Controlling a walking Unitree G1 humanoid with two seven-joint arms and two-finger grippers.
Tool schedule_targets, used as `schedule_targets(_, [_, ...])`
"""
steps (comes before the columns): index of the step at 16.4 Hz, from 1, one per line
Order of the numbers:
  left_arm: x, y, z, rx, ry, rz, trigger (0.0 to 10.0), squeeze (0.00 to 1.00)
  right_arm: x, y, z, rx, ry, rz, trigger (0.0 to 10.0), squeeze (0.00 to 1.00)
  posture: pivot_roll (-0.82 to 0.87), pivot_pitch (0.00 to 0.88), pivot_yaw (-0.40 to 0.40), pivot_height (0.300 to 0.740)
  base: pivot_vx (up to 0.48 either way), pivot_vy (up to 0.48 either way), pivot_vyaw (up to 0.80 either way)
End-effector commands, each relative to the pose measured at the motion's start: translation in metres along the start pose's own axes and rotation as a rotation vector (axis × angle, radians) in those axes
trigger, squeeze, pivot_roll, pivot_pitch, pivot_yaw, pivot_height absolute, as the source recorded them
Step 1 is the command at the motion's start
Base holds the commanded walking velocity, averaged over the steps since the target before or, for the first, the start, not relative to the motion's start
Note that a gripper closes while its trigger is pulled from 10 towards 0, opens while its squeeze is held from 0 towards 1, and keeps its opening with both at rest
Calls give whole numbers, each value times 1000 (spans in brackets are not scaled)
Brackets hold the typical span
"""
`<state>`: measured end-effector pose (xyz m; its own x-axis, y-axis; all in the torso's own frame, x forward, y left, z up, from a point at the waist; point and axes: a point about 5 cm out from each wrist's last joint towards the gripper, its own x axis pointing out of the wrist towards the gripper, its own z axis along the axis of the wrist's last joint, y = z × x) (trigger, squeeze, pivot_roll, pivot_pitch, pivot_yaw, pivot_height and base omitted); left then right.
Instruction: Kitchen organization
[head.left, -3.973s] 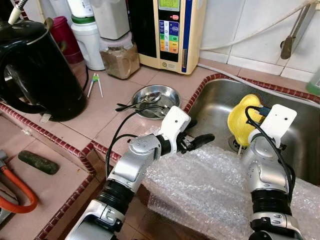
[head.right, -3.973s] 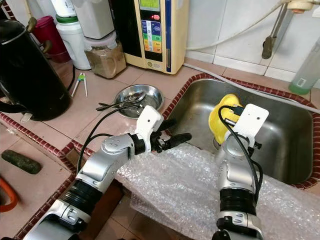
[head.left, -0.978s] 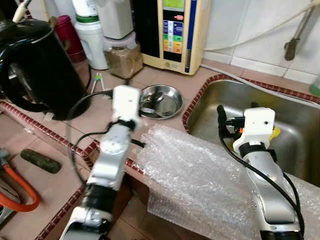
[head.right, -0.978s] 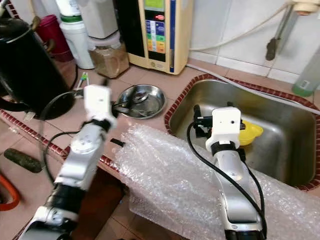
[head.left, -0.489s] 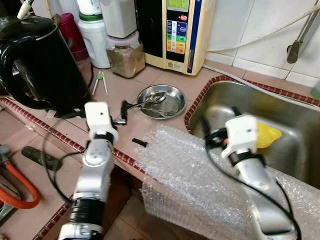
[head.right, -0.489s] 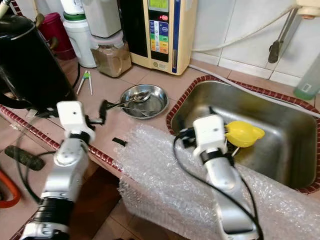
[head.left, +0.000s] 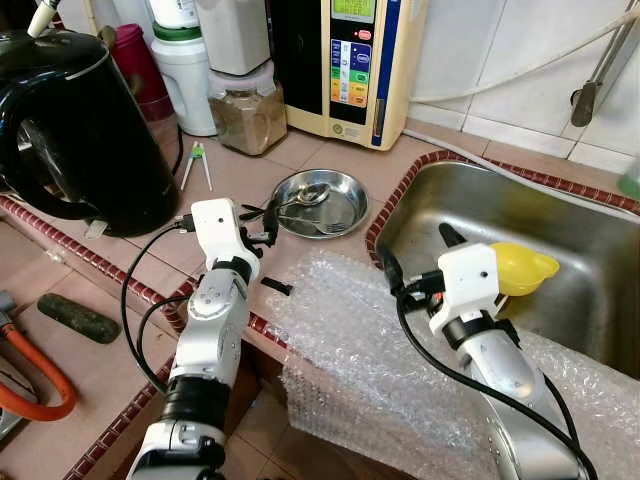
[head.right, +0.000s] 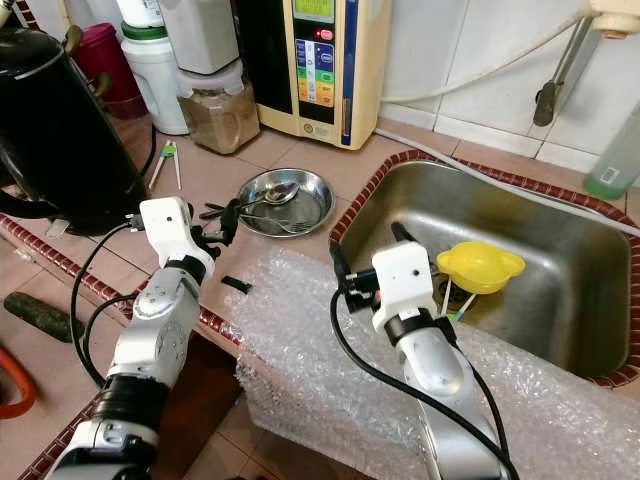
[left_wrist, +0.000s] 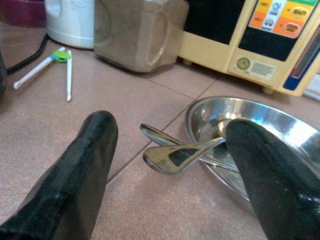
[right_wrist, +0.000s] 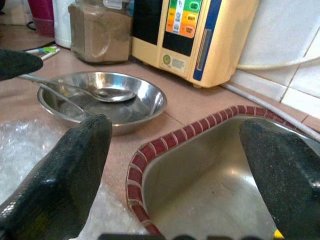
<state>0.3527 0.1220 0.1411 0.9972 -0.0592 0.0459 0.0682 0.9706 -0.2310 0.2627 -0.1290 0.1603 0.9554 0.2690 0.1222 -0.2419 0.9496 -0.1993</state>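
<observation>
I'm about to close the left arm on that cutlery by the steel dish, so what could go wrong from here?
The spoon handles overhang the rim of the steel dish, so pinching them may tip or drag the dish. The open left end effector sits low over the tile and its fingers could scrape the counter. The right end effector, open over the sink edge, could snag the bubble wrap.

A shiny silver steel bowl (head.left: 322, 203), yellow bowl (head.left: 522, 268), black kettle (head.left: 75, 130) and clear bubble wrap (head.left: 400, 370) are seen.
</observation>
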Motion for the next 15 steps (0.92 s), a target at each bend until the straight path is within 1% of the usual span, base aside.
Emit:
schedule_targets(1, [3, 0, 0, -47, 5, 4, 0, 0, -2, 1, 6, 8, -19, 13, 10000, 0, -131, 85, 63, 740, 0, 0, 0])
schedule_targets(3, [4, 1, 0, -67, 12, 14, 0, 0, -2, 1, 7, -1, -27, 3, 10000, 0, -131, 85, 63, 740, 0, 0, 0])
schedule_targets(5, [5, 1, 0, -72, 8, 11, 0, 0, -1, 2, 8, 26, -36, 24, 10000, 0, -139, 82, 66, 740, 0, 0, 0])
schedule_targets(6, [6, 1, 0, -87, 9, 10, 0, 0, -2, 1, 7, 52, -31, 39, 10000, 0, -137, 81, 64, 740, 0, 0, 0])
schedule_targets(7, [6, 1, 0, -98, 11, 12, 0, 0, -2, 2, 7, 56, -30, 50, 10000, 0, -137, 81, 64, 740, 0, 0, 0])
schedule_targets(10, [8, 1, -2, -177, 31, 7, 0, 0, -3, 5, 4, 38, -6, 65, 10000, 0, -136, 78, 66, 740, 0, 0, 0])
schedule_targets(12, [10, 0, 0, -205, 29, -4, 0, 0, -4, 9, 2, 38, 3, 84, 10000, 0, -136, 77, 69, 740, 0, 0, 0])
schedule_targets(14, [12, 0, -1, -248, 47, -12, 0, 0, -5, 13, 1, 33, 11, 110, 10000, 0, -137, 77, 73, 740, 0, 0, 0])
schedule_targets(15, [12, 0, -1, -252, 50, -6, 0, 0, -5, 14, 1, 31, 11, 111, 10000, 0, -138, 77, 75, 740, 0, 0, 0])
